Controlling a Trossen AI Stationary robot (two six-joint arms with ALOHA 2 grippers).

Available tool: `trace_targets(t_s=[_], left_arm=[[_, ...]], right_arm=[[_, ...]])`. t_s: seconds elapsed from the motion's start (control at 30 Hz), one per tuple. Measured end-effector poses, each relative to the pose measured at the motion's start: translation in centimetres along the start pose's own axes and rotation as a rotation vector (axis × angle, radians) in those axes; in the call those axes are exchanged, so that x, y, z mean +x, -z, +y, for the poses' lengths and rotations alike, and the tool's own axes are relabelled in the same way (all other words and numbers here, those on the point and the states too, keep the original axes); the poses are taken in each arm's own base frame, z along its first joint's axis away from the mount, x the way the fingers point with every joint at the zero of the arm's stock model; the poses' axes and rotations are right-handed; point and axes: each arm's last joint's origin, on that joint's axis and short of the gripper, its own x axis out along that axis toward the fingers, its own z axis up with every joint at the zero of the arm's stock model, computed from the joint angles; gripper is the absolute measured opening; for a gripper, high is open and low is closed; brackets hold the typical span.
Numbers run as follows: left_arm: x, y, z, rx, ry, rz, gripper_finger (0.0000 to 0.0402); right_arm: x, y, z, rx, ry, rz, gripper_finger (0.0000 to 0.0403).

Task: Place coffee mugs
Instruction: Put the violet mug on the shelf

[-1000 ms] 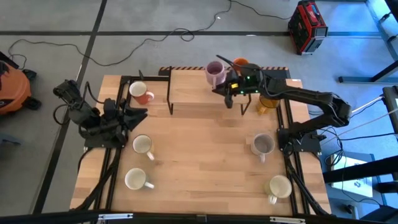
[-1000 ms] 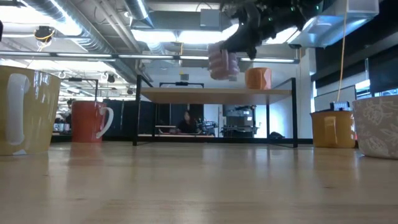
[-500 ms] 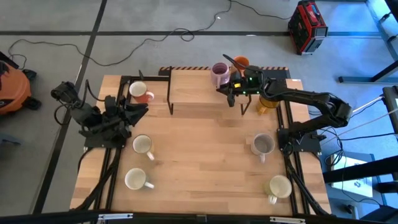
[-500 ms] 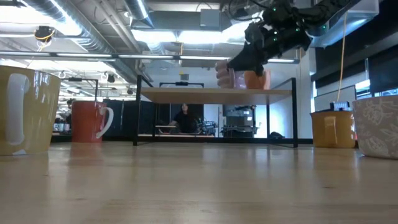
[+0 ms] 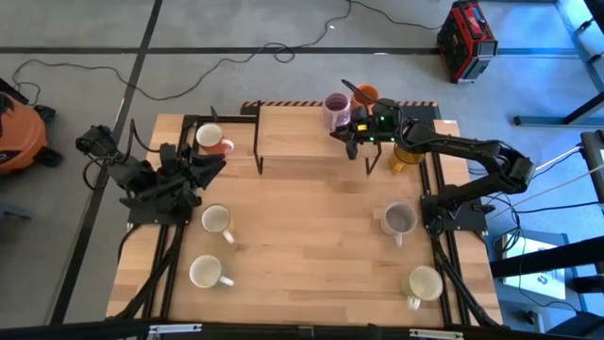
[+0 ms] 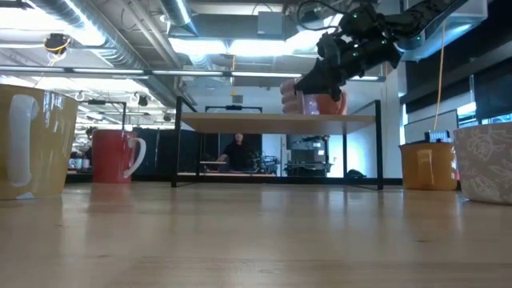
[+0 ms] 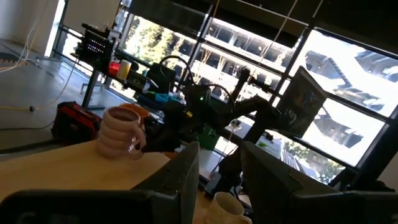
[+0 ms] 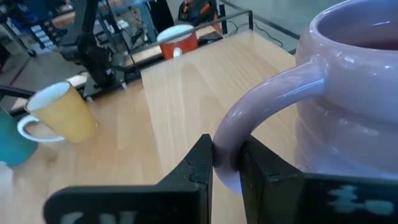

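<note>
Purple mug (image 5: 335,110) sits on the raised shelf (image 5: 293,132) at the bench's (image 5: 311,236) far edge, its handle pinched between the fingers of the right claw (image 8: 225,163), which is closed on it. Just beside it stands the orange mug (image 5: 366,94). The mustard mug (image 5: 406,156) is near the shelf's right end. The left claw (image 5: 209,166) waits at the left side with fingers apart, near the red-orange mug (image 5: 213,140).

Wooden table (image 5: 311,227) (raised shelf (image 5: 302,132) behind), white mugs (image 5: 215,219), grey mug (image 5: 398,219), mustard mug (image 5: 408,156)
</note>
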Motion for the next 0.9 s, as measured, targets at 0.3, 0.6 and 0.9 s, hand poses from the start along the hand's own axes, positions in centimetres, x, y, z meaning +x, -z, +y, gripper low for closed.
trace_targets(t_s=[0.3,0.6,0.9], left_arm=[[0.0,0.0,0.0,0.0,0.0,0.0,0.0114],[0.0,0.0,0.0,0.0,0.0,0.0,0.0114],[0.0,0.0,0.0,0.0,0.0,0.0,0.0114]], right_arm=[[1.3,-0.1,-0.5,0.026,-0.002,-0.071,0.003],[1.6,-0.1,-0.9,0.019,0.054,-0.098,0.003],[1.8,0.2,-1.1,0.041,0.066,-0.08,0.003]])
